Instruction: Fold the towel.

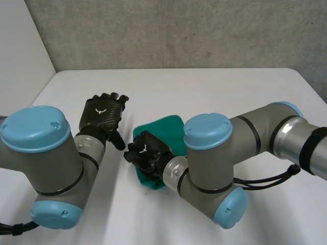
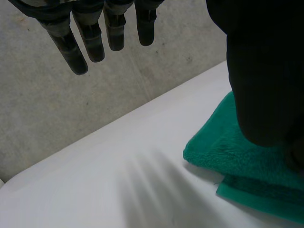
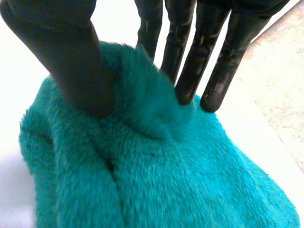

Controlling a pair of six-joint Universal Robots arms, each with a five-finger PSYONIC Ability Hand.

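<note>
Right hand is resting on the near end of the towel. Its thumb and straight fingers are pressing into the pile and pinching a raised ridge of cloth between them. The towel, teal, is lying folded near the middle of the tabletop, well apart from the far edge; the left wrist view is showing two stacked layers at one corner. Left hand is hovering just beside the towel, toward the tabletop's left edge, fingers hanging straight and spread, holding nothing.
</note>
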